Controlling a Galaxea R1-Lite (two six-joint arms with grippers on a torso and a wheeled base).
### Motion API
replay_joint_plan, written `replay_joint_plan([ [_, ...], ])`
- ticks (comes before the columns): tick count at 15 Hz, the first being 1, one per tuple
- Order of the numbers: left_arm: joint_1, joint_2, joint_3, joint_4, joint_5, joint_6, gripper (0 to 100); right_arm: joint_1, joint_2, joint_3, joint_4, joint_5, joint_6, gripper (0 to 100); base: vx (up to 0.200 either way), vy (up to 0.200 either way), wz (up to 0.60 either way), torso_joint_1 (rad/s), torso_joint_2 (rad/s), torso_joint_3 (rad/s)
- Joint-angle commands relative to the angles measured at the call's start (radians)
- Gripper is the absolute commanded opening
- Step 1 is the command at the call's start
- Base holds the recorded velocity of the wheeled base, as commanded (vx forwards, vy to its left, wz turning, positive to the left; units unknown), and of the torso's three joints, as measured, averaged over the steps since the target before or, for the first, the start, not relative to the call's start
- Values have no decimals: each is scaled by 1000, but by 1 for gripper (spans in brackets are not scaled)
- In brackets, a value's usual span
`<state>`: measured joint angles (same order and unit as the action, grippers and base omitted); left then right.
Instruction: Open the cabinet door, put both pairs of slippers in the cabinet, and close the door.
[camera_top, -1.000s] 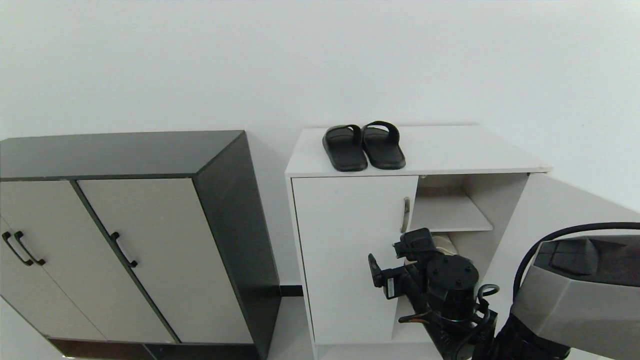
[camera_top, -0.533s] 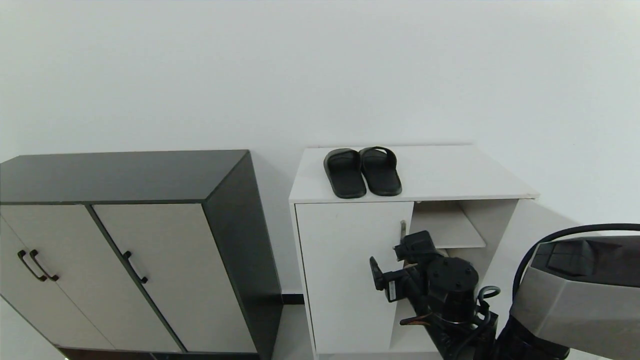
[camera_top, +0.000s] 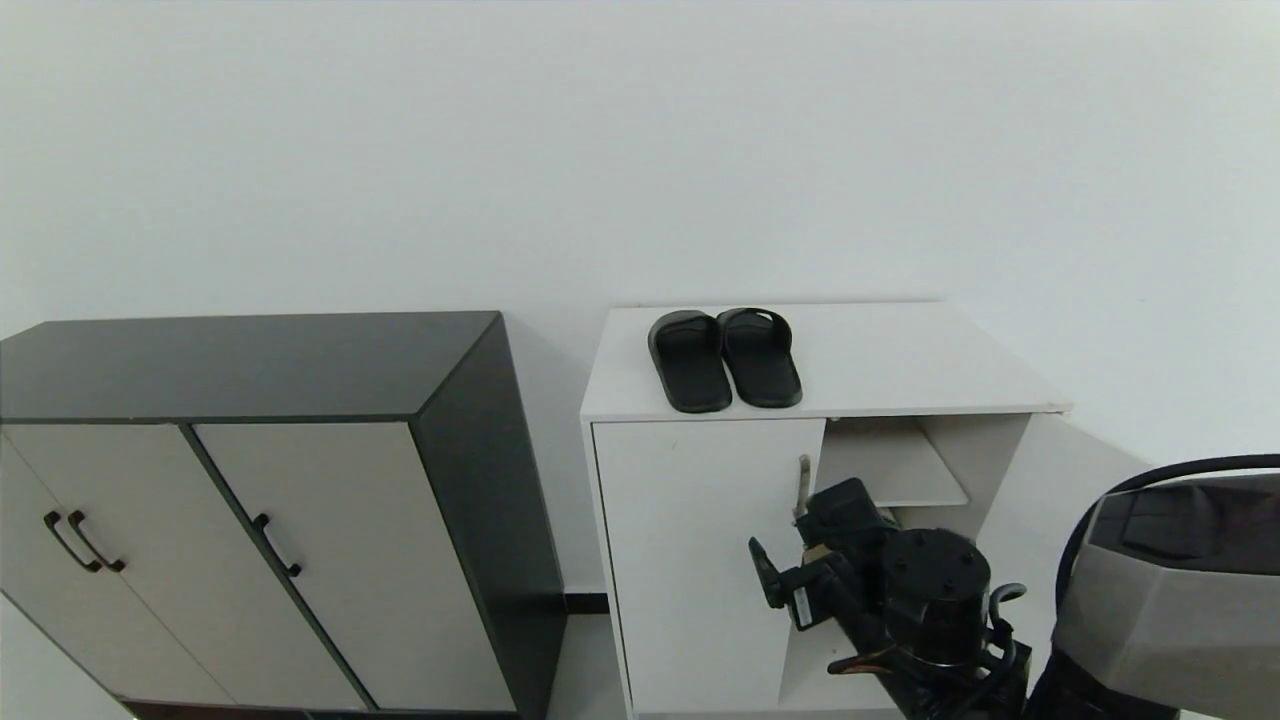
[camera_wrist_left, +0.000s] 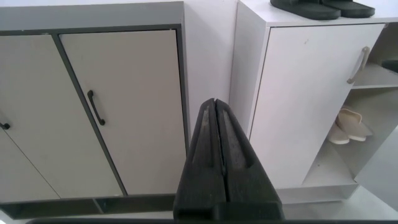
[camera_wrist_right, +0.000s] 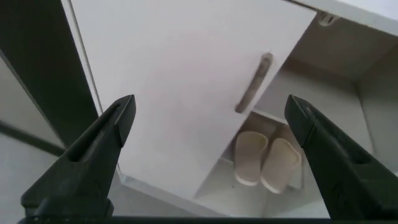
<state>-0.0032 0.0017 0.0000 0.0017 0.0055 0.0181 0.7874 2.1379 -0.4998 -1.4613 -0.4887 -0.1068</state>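
**Next pair: black slippers (camera_top: 725, 358) above the right gripper (camera_wrist_right: 210, 109)**

They lie side by side on the cabinet (camera_top: 900, 365) top, long axis front to back. The pale slippers (camera_wrist_right: 267, 160) rest inside, at the bottom. The right gripper, the nearer, sits lower by the door handle (camera_wrist_right: 254, 82), jaws wide and empty. The left gripper (camera_wrist_left: 215, 109) has its jaws closed on nothing.

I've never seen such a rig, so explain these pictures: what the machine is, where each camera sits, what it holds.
This is a wheeled robot with two arms. The wide picture is from its head camera; the other two look along each wrist's gripper. A pair of black slippers lies on top of the white cabinet; a cream pair sits inside its open right half. The right gripper is open, facing the closed door's handle. The left gripper is shut, holding nothing.
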Motion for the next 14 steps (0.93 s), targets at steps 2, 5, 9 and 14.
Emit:
replay_joint_plan([
  [2, 0, 0, 0, 0, -1, 0, 0, 39, -271, -149, 444, 1, 93, 100, 0, 0, 0, 0, 0, 0],
  [5, 0, 0, 0, 0, -1, 0, 0, 44, -334, -299, 720, 1, 190, 100, 0, 0, 0, 0, 0, 0],
  [9, 0, 0, 0, 0, -2, 2, 0, 44, -300, -376, 739, -2, 230, 100, 0, 0, 0, 0, 0, 0],
  [14, 0, 0, 0, 0, -2, 2, 0, 33, -282, -444, 743, -27, 230, 100, 0, 0, 0, 0, 0, 0],
])
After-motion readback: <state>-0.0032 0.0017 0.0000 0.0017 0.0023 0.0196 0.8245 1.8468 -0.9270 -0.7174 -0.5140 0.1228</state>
